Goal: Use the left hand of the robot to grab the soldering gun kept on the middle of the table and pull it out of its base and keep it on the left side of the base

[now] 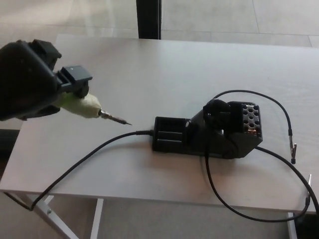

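- A thin black cable (84, 159) runs along the near part of the table (164, 64), from the near-left edge, where it drops over the side, up to the left end of the base (207, 132).
- A second black cable (239, 211) loops off the near edge on the right and comes back up toward the base; a metal-tipped lead (292, 149) lies near the right edge.
- The base sits right of the table's middle — a low black tray part on its left, and on its right a taller block with a grid of round holes on top. Its round holder mouth faces up and to the left, with nothing in it.
- The soldering gun (94, 110) is out of the base and well apart from it, on the left side. Its pale yellowish grip shows beside the hand, and its slim metal tip points right and slightly down toward the base. Whether the tip touches the tabletop cannot be told.
- The left hand (30, 79) comes in at the left edge, a large black shape — its fingers are wrapped round the gun's handle, holding it.
- A further cable arcs from the top of the base out to the right and back down the right side.
- Beyond the far edge of the table stands a dark upright post (148, 19) on a pale tiled floor.
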`<state>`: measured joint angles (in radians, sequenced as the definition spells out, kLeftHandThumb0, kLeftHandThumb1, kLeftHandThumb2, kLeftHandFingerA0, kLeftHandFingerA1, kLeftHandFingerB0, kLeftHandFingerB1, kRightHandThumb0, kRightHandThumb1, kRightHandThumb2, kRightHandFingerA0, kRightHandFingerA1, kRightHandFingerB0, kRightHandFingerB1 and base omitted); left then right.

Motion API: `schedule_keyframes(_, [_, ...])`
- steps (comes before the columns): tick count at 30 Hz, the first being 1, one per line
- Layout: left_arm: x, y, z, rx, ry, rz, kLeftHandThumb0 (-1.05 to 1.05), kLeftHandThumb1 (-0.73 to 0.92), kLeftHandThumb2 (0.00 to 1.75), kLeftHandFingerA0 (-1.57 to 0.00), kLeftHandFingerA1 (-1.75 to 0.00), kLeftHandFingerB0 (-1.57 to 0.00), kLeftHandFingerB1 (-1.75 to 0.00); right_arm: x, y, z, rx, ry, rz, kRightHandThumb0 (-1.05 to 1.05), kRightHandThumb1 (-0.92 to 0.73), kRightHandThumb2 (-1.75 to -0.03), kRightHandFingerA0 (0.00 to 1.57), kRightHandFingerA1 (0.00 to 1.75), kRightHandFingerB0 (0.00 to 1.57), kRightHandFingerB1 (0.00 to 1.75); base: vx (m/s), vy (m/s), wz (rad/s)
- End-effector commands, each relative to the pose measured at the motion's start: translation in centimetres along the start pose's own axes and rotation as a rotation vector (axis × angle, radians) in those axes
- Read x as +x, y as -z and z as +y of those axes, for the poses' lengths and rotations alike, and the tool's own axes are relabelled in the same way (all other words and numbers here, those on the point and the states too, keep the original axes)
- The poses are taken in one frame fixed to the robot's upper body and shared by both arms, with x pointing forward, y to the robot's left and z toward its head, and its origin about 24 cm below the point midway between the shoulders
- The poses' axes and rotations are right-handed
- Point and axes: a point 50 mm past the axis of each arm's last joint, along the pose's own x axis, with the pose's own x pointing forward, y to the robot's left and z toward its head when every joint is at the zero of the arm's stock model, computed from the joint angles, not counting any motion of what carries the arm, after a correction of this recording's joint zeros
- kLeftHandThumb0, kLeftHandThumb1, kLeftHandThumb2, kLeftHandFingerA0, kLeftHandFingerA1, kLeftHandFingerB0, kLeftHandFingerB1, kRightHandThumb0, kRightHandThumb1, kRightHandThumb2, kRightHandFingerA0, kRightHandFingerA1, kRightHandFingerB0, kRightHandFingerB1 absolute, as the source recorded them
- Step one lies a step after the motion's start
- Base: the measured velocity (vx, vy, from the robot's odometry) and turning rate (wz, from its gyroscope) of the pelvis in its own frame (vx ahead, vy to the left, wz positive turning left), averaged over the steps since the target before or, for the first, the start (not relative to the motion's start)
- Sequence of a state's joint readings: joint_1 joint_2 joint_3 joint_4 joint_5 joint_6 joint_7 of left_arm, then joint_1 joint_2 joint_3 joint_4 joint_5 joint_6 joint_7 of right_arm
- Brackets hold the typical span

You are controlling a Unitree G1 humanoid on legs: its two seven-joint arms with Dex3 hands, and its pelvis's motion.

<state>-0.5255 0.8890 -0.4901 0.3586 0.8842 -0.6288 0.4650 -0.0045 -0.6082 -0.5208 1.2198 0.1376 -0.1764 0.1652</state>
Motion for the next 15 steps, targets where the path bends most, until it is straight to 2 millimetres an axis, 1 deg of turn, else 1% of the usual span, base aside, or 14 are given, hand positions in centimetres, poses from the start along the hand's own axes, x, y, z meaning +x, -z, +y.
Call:
schedule_keyframes(1, [-0.5,-0.1,0.2,-0.014,-0.023,0.004,-0.05,0.44,0.98,-0.89,-1.52,-0.82,-1.31,0.0,-0.7,-1.0,0.005,0.036,-0.040,-0.95,-0.45,-1.23,1.39,1.10,0.64,1.51,0.00,0.000,0.00])
schedule_keyframes(10, [-0.5,-0.2,0.3,-0.014,-0.023,0.005,-0.05,0.44,0.98,-0.89,-1.52,-0.82,-1.31,0.0,-0.7,-1.0,0.005,0.036,-0.040,-0.95,-0.45,-1.23,1.39,1.10,0.64,1.51,0.00,0.000,0.00])
schedule_keyframes(11, [-0.8,-0.5,-0.1,-0.042,-0.030,0.010,-0.04,0.45,1.00,-0.88,-1.56,-0.81,-1.33,0.0,-0.8,-1.0,0.007,0.035,-0.039,-0.93,-0.45,-1.23,1.39,1.11,0.61,1.50,0.00,0.000,0.00])
schedule_keyframes(12, [-2.1,-7.4,-7.0,-0.349,0.029,0.134,-0.15,0.53,1.00,-1.12,-1.37,-0.94,-1.25,0.2,-1.3,-0.2,-0.004,0.011,-0.053,-0.93,-0.47,-1.29,1.32,1.15,0.66,1.24,0.00,0.000,0.00])
schedule_keyframes(13, [-2.0,-7.9,-7.4,-0.370,0.021,0.145,-0.10,0.63,0.85,-0.78,-1.75,-0.64,-1.62,0.2,-1.3,-0.2,0.000,0.012,-0.055,-0.96,-0.42,-1.27,1.36,1.14,0.73,1.33,0.00,0.000,-0.07])
schedule_keyframes(14, [-2.0,-8.3,-7.6,-0.393,0.019,0.163,-0.06,0.60,0.94,-0.76,-1.75,-0.64,-1.64,0.3,-1.4,-0.3,-0.002,0.015,-0.054,-0.95,-0.42,-1.27,1.36,1.14,0.71,1.31,0.00,0.000,0.00])
schedule_keyframes(15, [-1.9,-8.8,-7.9,-0.443,0.016,0.198,-0.05,0.59,0.98,-0.78,-1.75,-0.64,-1.66,0.3,-1.5,-0.3,-0.004,0.018,-0.056,-0.97,-0.42,-1.27,1.35,1.15,0.71,1.33,0.00,0.000,0.00])
